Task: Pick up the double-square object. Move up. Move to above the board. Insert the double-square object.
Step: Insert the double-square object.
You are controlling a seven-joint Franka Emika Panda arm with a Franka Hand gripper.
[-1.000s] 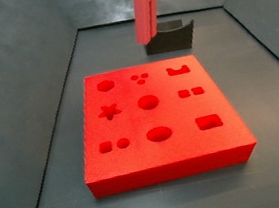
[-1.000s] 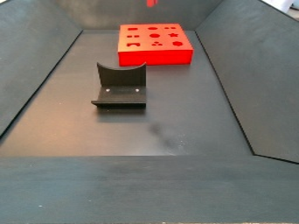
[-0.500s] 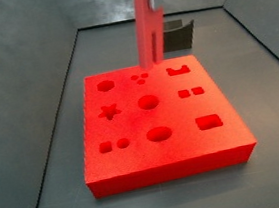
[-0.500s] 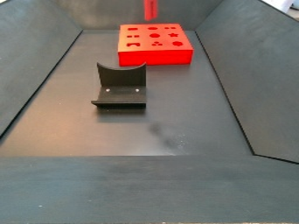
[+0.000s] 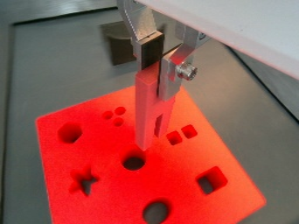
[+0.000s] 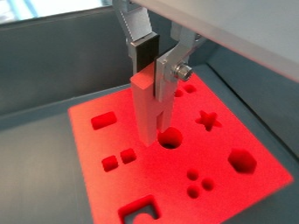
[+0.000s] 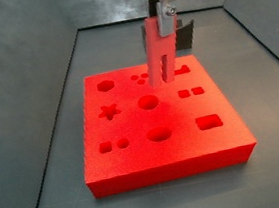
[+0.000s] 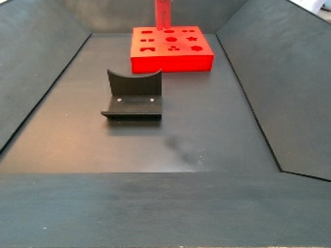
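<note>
holder: dark grey U-shaped holder (image 8: pixel 132 95) nearest the camera in a side view, standing on the dark floor (image 8: pixel 181 145), well apart from the board; in the opposite side view it shows only as a dark sliver (image 7: pixel 182 35) behind the peg; in a wrist view it is a dark block (image 5: pixel 115 44) beyond the board's far edge.
floor: dark grey, walled on all sides, faint pale smudge just past the holder toward the camera.
board: thick red-orange rectangular block (image 7: pixel 126 164) lying flat on the floor; top face has a grid of holes, star, circles, small squares, hexagon; seen small at the far end in a side view (image 8: pixel 192 56); fills most of both wrist views (image 5: pixel 228 144) (image 6: pixel 111 149).
double-square object: long thin red-orange bar (image 7: pixel 161 51), upright, lower end over the board's top face near the centre holes; in both wrist views (image 5: pixel 147 109) (image 6: pixel 146 109) its lower end sits just beside a round hole; cannot tell if the tip touches the board or hangs just above it; in a side view only a short red strip (image 8: pixel 163 12) shows above the board at the frame top.
gripper: (image 5: pixel 159 54) directly above the board, flat silver fingers (image 5: pixel 173 74) with dark pads clamped on the upper end of the bar; same grip in the other wrist view (image 6: pixel 155 54); in a side view (image 7: pixel 158 6) it comes down from the top of the frame, fingers closed around the bar's top.
walls: grey enclosure walls farthest back, behind the board.
</note>
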